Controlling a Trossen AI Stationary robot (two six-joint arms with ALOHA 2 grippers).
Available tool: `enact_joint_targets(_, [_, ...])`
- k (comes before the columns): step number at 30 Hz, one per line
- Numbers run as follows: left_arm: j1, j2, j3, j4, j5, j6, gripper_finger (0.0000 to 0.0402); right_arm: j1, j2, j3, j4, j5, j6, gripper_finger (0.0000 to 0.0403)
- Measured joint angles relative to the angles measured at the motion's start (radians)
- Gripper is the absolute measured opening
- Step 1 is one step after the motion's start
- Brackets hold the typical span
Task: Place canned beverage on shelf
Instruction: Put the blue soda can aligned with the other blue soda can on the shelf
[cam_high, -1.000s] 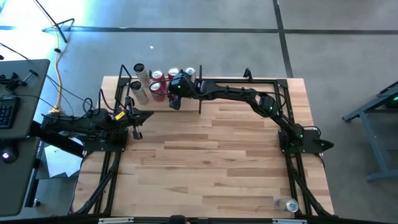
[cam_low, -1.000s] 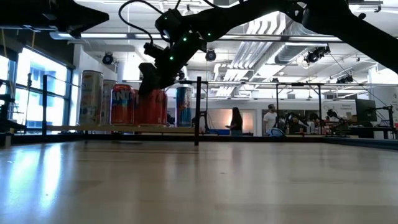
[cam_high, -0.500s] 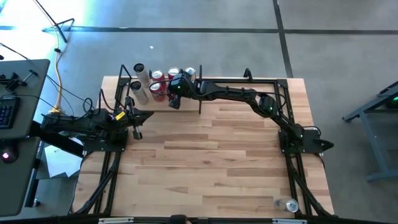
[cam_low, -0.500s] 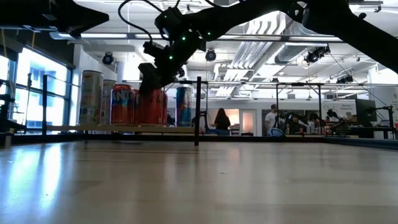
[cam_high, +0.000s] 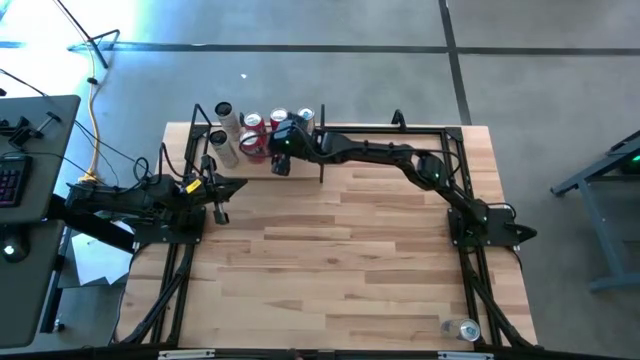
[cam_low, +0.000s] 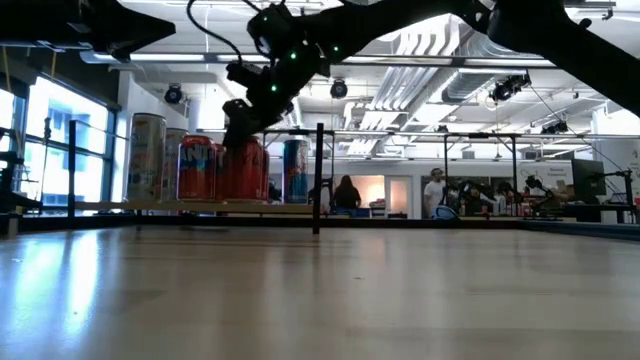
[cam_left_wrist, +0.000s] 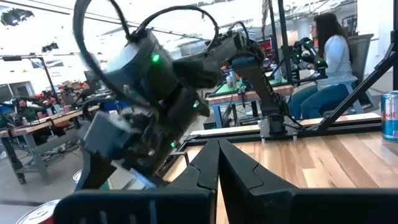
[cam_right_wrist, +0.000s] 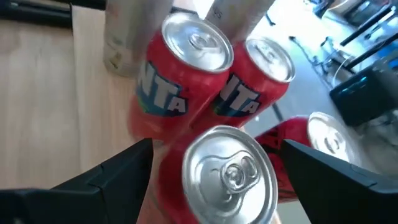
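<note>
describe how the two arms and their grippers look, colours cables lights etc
Both arms are dark, near-black jointed links. The right arm has small green lights at its joints and a black cable looped above its wrist; its right gripper has two flat dark fingers. The left gripper has dark angular fingers, with a yellow patch on the left arm.

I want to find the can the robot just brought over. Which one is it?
Look at the far left end of the big wooden table, where cans crowd a small pale shelf. The right hand hovers open over that bunch. Your can is the red one with a silver top right between the hand's fingers, in front of two red Fanta cans.
</note>
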Motion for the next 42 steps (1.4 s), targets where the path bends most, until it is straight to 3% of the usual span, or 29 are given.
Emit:
enact_joint_targets(7, [0.0, 0.0, 0.0, -0.001, -0.001, 0.0, 0.0, 0.035, -0.048, 0.002, -0.034, 0.054, -0.033, 0.0336])
enact_joint_targets(13, [0.0, 0.0, 0.0, -0.022, -0.002, 0.001, 0.0, 0.078, -0.079, 0.06, -0.253, 0.115, 0.032, 0.0302])
enact_joint_targets(16, [0.0, 0.0, -0.001, -0.031, -0.002, 0.005, 0.0, 0.125, -0.105, 0.084, -0.368, 0.139, 0.102, 0.0247])
enact_joint_targets(23, [0.0, 0.0, -0.001, -0.038, -0.001, 0.033, 0.0, 0.298, -0.169, 0.082, -0.647, 0.23, 0.251, 0.0032])
enact_joint_targets(24, [0.0, 0.0, -0.001, -0.039, -0.001, 0.032, 0.0, 0.323, -0.171, 0.082, -0.675, 0.231, 0.279, 0.0017])
enact_joint_targets(29, [0.0, 0.0, -0.001, -0.063, -0.001, 0.028, 0.0, 0.429, -0.176, 0.058, -0.912, 0.251, 0.518, 0.0026])
enact_joint_targets(33, [0.0, 0.0, -0.001, -0.06, -0.002, 0.028, 0.0, 0.521, -0.177, -0.017, -1.094, 0.248, 0.767, 0.0004])
enact_joint_targets(37, [0.0, 0.0, -0.001, -0.061, -0.001, 0.027, 0.0, 0.634, -0.177, -0.076, -1.198, 0.097, 1.013, 0.0004])
enact_joint_targets(42, [0.0, 0.0, -0.001, -0.074, -0.001, 0.026, 0.0, 0.794, -0.214, -0.115, -1.195, -0.071, 1.247, 0.0001])
